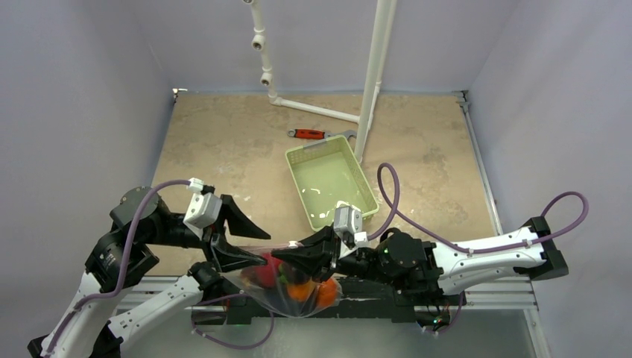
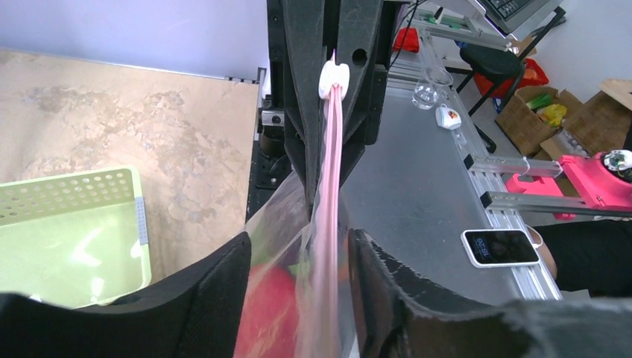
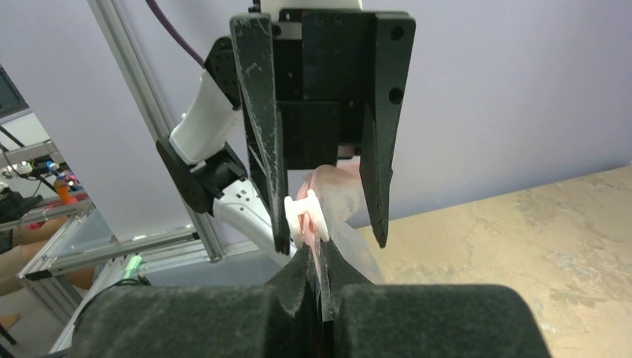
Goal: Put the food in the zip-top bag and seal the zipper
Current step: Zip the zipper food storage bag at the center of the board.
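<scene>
The clear zip-top bag point(image 1: 298, 302) hangs over the table's near edge between both grippers. The food is inside it: a red piece point(image 1: 257, 276) and orange pieces point(image 1: 302, 291) show through the plastic. My right gripper point(image 1: 279, 257) is shut on the pink zipper point(image 3: 319, 257), with the white slider point(image 3: 305, 218) beside its fingers. My left gripper point(image 1: 267, 250) is open, with its jaws either side of the zipper point(image 2: 332, 186) and the bag's top. The red piece point(image 2: 268, 313) shows between the left jaws. The slider point(image 2: 334, 78) sits well up the right gripper's fingers in the left wrist view.
A light green basket point(image 1: 305, 160) stands mid-table and also shows in the left wrist view point(image 2: 74, 194). A red-handled wrench point(image 1: 307, 134) lies behind it. A white pipe frame point(image 1: 373, 74) rises at the back. A phone point(image 2: 499, 247) lies on the metal bench off the table.
</scene>
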Controlling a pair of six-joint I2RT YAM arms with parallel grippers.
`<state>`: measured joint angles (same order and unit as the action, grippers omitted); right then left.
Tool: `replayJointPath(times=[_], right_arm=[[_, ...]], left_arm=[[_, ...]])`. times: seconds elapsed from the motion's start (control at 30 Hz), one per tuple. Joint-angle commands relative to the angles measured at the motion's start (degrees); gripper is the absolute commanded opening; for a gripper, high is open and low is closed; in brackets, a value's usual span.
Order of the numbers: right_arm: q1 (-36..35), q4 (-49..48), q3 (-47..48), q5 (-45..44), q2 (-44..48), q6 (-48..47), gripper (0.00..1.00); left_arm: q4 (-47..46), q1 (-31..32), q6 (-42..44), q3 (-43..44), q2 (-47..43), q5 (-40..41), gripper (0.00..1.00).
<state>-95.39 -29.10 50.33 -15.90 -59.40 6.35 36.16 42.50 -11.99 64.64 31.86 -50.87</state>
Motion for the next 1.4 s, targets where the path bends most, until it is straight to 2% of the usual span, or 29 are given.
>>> replayJointPath(times=[0.0,0.27,0.67,0.9,1.37], right_arm=[[-0.1,-1.3,1.6,-0.2,1.5,0.2,0.00],[-0.1,1.5,1.5,-1.2,0.0,2.2,0.00],[-0.1,5.7,3.4,-5.9,-1.7,5.6,0.00],[1.7,10.2,6.5,-6.2,-4.1,8.6,0.00],[3.5,10.6,7.3,-5.3,-4.8,9.4,0.00]], left_arm=[[1.1,0.1,2.2,3.5,0.4,1.7,0.53],[-5.5,0.1,-2.0,4.2,1.9,3.7,0.57],[-14.9,0.1,-6.6,0.0,2.9,-2.6,0.54],[-15.1,0.0,-6.2,-3.1,3.1,-3.9,0.51],[-12.9,0.1,-4.0,-4.5,3.6,-3.9,0.46]])
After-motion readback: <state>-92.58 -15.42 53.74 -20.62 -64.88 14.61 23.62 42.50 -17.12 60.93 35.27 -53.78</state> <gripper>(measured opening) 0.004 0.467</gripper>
